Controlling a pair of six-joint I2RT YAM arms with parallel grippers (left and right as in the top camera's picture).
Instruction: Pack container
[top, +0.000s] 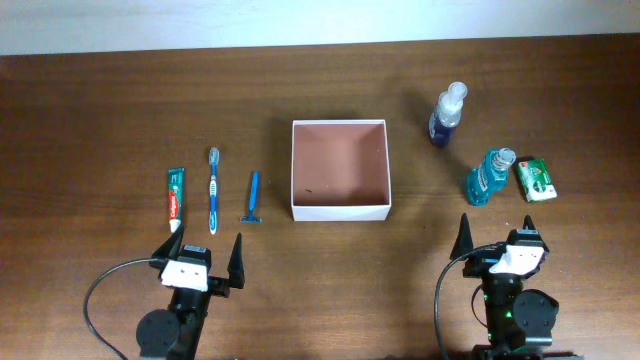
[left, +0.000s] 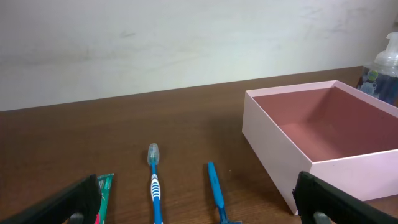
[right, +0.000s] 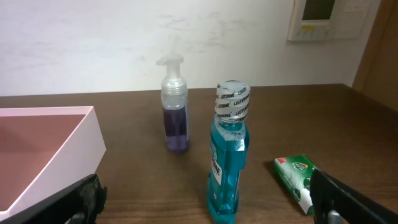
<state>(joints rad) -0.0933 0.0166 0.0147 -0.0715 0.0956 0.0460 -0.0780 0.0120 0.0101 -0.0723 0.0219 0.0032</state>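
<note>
Nothing packed yet. The square shallow white-walled container with pinkish-brown inside (top: 340, 211) sits mid-table on the dark wooden table (top: 100, 120), empty.

Left of it, lying flat and apart from each other:
- red-green toothpaste tube (top: 176, 195)
- blue-white toothbrush (top: 213, 188)
- blue razor (top: 252, 197)

Right of it:
- purple pump bottle (top: 447, 114), upright
- teal mouthwash bottle (top: 488, 177), upright
- small green-white packet (top: 535, 179), just beside the mouthwash

The left gripper (top: 202, 256) and right gripper (top: 496, 236) sit at the near edge with jaws spread wide, holding nothing.

By my read all six items are left to pack, so the task is at its start.
</note>
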